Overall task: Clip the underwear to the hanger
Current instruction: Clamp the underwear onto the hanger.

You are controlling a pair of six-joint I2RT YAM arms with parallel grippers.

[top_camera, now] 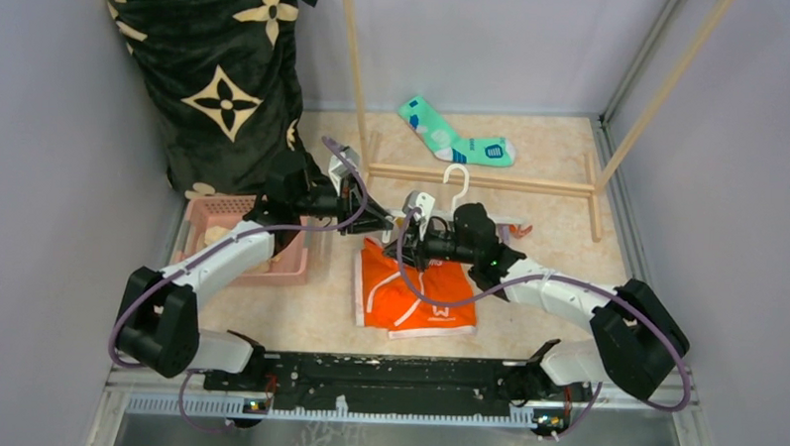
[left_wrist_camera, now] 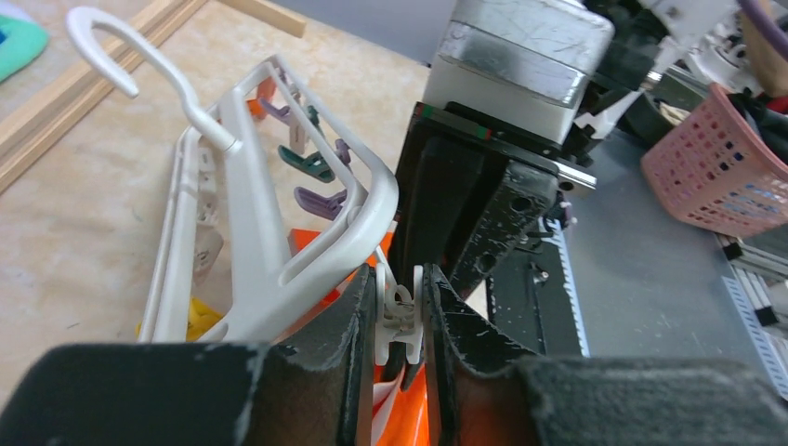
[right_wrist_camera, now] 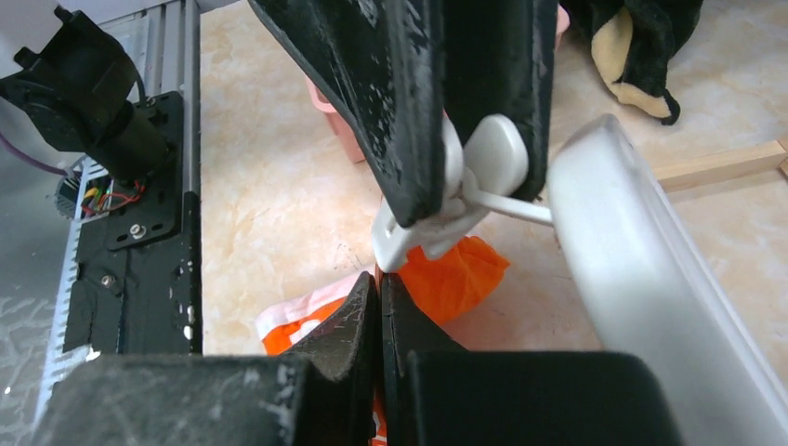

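Right gripper (right_wrist_camera: 381,295) fingers are pressed together on a pinch of the underwear (right_wrist_camera: 455,279) — an orange bunch pokes out just past the tips, and the rest lies on the table (top_camera: 318,315) below. The white clothespin (right_wrist_camera: 413,237) sits right above those tips, close to touching. Its long axis slopes down toward them. I can't tell if its mouth is open. Left gripper (left_wrist_camera: 400,286) is clamped on the peg's far end, squeezing it. The hanger (left_wrist_camera: 269,251) frame lies beyond the peg, off to one side. My read: the fabric goes up into the peg — the right arm is nearer.
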